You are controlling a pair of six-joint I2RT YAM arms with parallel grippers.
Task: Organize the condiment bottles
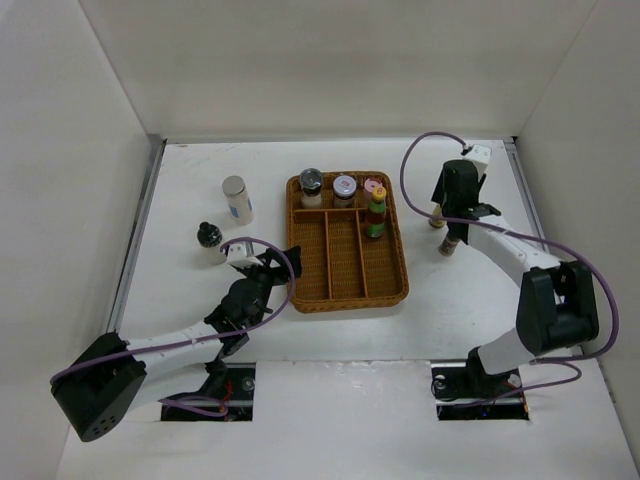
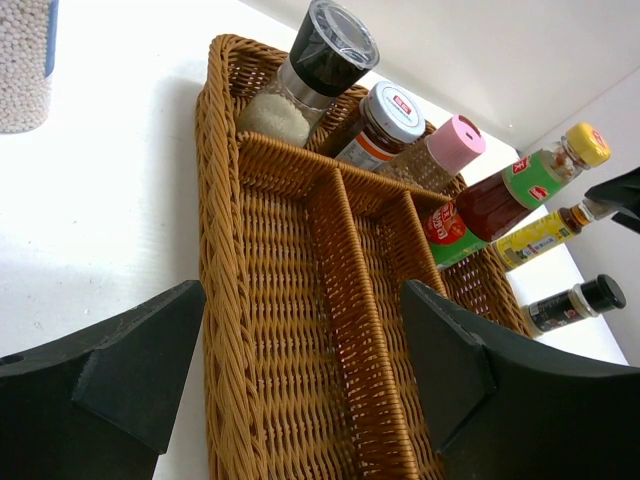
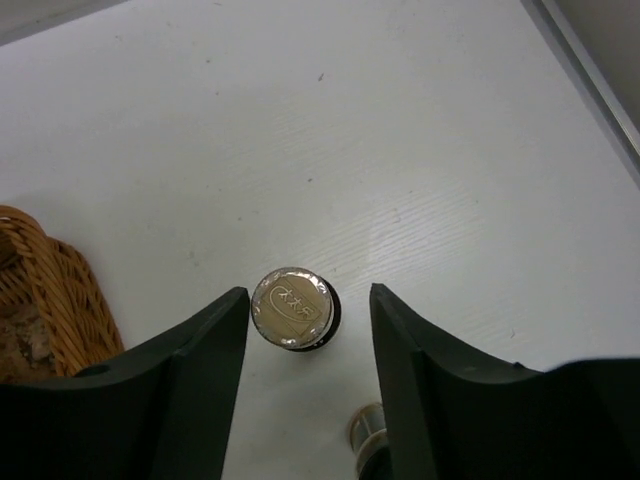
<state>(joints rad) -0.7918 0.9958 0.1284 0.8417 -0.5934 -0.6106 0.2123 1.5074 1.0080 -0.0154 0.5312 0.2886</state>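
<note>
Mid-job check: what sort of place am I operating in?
Probably a lab test booth, not a kitchen: plain white walls box in a white table, with a wicker tray and condiment bottles staged.

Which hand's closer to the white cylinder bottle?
Left. Left hand is by the tray's left edge, near the white cylinder bottle; right hand is beyond the tray's right side.

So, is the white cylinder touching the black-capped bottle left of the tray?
Apart. The top view shows a strip of bare table between the white cylinder and the black-capped bottle.
</note>
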